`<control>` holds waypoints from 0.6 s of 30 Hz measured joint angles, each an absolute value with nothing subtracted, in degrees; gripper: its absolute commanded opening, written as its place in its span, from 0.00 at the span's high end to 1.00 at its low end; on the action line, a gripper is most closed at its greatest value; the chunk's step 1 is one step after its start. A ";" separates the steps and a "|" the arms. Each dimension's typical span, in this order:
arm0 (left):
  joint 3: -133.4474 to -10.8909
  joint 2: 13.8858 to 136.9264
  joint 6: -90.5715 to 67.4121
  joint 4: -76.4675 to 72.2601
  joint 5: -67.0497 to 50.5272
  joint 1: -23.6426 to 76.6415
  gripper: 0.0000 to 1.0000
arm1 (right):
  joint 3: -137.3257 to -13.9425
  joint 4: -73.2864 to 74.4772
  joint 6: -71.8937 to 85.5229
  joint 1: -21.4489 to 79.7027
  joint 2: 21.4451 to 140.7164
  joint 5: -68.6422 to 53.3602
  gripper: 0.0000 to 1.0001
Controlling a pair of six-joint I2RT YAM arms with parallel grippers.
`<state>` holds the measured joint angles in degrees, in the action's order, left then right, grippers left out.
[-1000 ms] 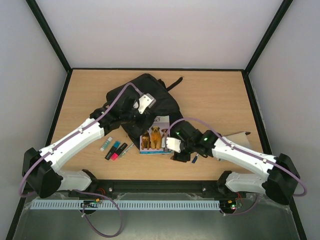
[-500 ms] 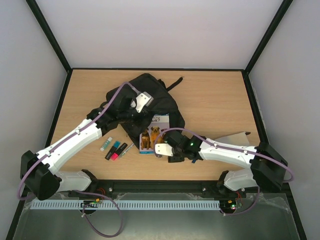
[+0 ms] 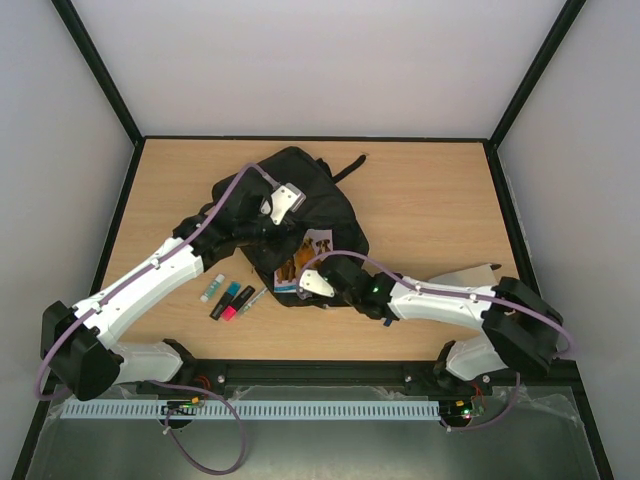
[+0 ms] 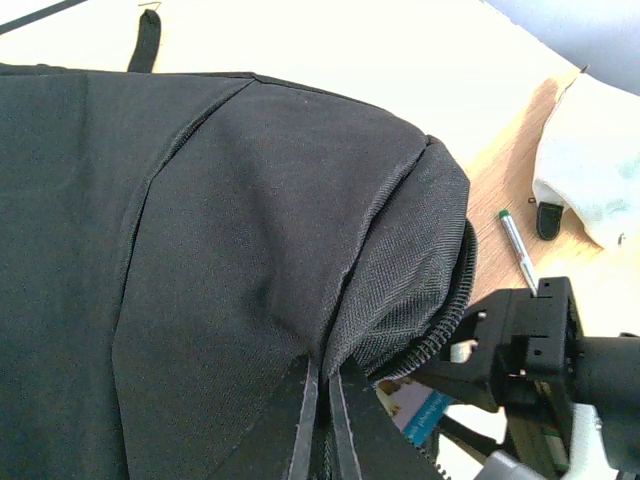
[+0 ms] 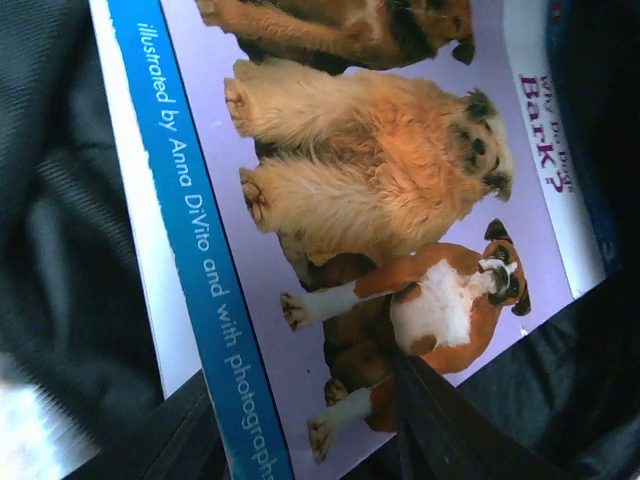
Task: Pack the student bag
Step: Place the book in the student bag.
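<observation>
**Packing the student bag (image 3: pixel 310 180): the book goes in.**

- **Change over the last second:** the book (image 3: pixel 312 248) was already over the near part of the bag, at its opening, with the right gripper at it. It is now tilted and pushed part-way under the raised lip of the bag, its far portion hidden by black fabric.
- **Right arm:** it was already stretched out toward the book and has shifted a little further leftward. It lies low and nearly straight across the near bench, with its wrist at the bag's mouth.
- **Right hand (image 5: pixel 300 380):** the wrist view shows its two fingers apart, with the dog-picture cover spanning the gap. Whether they clamp the book's near edge or merely push it cannot be told.
- **Left arm:** it reaches diagonally from its base over the bag, much as a second ago.
- **Left hand (image 4: pixel 320 410):** the fingers are together, pinching a fold of bag fabric beside the zip and holding the opening up.
- **Bag position:** mid-bench, toward the far side, with a strap trailing behind it.
- **Judgement:** the book is entering but is not yet fully inside. The markers (image 3: pixel 228 298) on the near-left bench are probably still to be packed.
</observation>
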<state>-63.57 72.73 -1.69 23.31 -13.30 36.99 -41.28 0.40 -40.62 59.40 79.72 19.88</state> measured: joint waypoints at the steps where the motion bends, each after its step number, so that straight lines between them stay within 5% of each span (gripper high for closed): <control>1: -63.57 72.73 -1.69 23.31 -13.32 36.97 0.98 | -41.10 -1.87 -40.77 59.40 80.47 21.23 0.58; 10: -63.40 72.58 -1.65 23.49 -13.52 36.93 0.98 | -40.64 -16.69 -42.65 58.04 91.26 30.37 0.54; 18: -62.89 71.81 -1.30 23.57 -13.69 36.56 0.97 | -42.44 -7.68 -39.66 57.32 84.71 24.47 0.47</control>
<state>-62.89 71.81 -1.30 23.57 -13.69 36.56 -42.44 -7.68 -39.66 57.32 84.71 24.47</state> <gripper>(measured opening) 0.033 0.512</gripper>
